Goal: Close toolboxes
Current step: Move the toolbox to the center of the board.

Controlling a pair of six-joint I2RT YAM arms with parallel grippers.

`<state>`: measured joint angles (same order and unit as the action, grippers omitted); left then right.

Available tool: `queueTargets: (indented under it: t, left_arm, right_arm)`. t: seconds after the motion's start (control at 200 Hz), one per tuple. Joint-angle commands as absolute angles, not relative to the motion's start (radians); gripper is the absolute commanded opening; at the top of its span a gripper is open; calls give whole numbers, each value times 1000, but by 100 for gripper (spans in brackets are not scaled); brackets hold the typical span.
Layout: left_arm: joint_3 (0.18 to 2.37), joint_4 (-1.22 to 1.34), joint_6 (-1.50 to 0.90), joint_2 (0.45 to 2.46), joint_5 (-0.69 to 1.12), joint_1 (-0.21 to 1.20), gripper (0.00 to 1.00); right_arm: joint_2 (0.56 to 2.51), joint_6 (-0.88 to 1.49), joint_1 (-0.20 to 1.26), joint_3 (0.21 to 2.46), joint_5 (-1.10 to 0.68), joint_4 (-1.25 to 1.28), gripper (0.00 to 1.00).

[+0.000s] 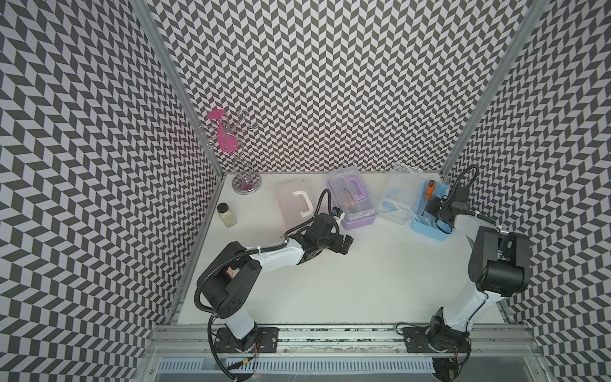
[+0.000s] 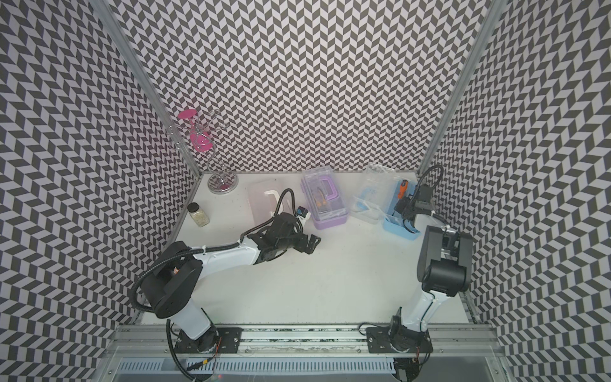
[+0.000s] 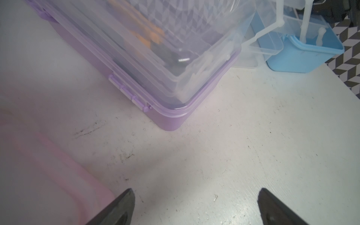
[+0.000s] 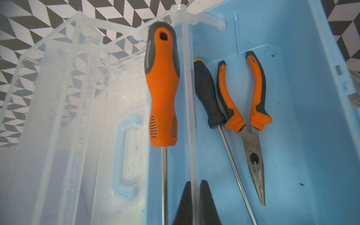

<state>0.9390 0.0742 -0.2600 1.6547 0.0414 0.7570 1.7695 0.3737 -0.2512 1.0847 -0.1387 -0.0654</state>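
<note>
Three toolboxes stand along the back of the table. The pink toolbox [image 1: 291, 198] [image 2: 261, 198] has its clear lid down, and my left arm hides part of it. The purple toolbox [image 1: 358, 216] [image 3: 171, 118] also has its lid down. The blue toolbox [image 1: 426, 231] [image 4: 292, 116] stands open, its clear lid [image 1: 400, 191] [image 4: 58, 116] swung to the left. My right gripper [image 1: 441, 225] [image 4: 194, 185] is shut on a thin clear plastic wall at the blue toolbox's rim; I cannot tell whether it belongs to the lid or an inner tray. My left gripper [image 1: 345, 244] [image 3: 195, 194] hangs open and empty over bare table near the purple toolbox's corner.
An orange screwdriver [image 4: 162, 87] rests by the clear wall. A black screwdriver [image 4: 208, 97] and pliers [image 4: 253, 136] lie in the blue base. A glass jar [image 1: 226, 215] and a wire stand [image 1: 246, 185] holding a pink glass occupy the back left. Patterned walls enclose three sides.
</note>
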Motion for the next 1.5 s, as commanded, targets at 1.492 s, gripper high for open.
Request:
queueTargets:
  t: [1.492]
  left_arm:
    - [945,79,-302,1503,54,663,99]
  right_arm:
    - [1452,374,302,699,-323,-61,0]
